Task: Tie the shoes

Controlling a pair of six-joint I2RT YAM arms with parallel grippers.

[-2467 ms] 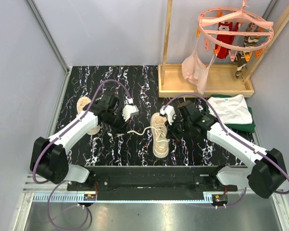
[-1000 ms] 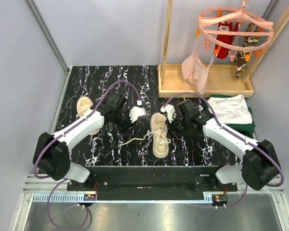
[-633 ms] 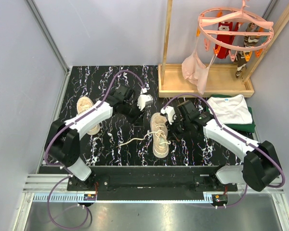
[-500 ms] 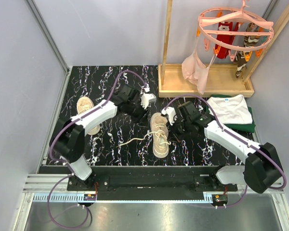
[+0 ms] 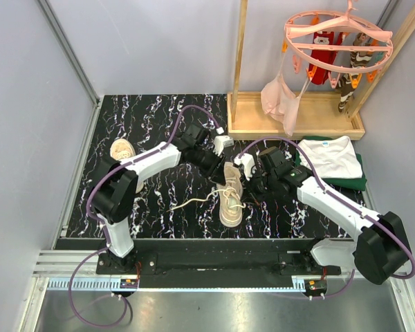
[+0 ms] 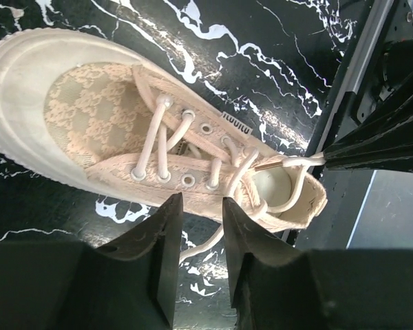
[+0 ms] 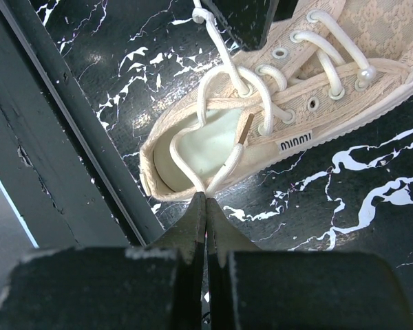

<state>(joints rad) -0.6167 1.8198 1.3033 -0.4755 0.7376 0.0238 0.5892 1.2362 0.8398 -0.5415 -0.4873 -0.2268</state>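
Observation:
One beige shoe (image 5: 229,202) lies mid-table, toe toward the back; it also fills the left wrist view (image 6: 89,117) and the right wrist view (image 7: 344,75). My right gripper (image 7: 206,197) is shut on a white lace loop (image 7: 228,163) pulled out over the heel opening. My left gripper (image 6: 202,206) hovers beside the shoe's eyelets, jaws a little apart, nothing between them. A loose lace (image 5: 192,201) trails left on the table. The other shoe (image 5: 122,148) lies at the far left, partly hidden behind the left arm.
A wooden rack base (image 5: 297,114) stands at the back right, with a pink round hanger (image 5: 339,31) of small garments above it. A folded white shirt (image 5: 332,155) lies behind the right arm. A black rail (image 5: 207,252) runs along the near edge.
My left arm has swung right and away from the second shoe to the middle shoe, its jaws narrowing. The right gripper has stayed shut on the lace by the heel.

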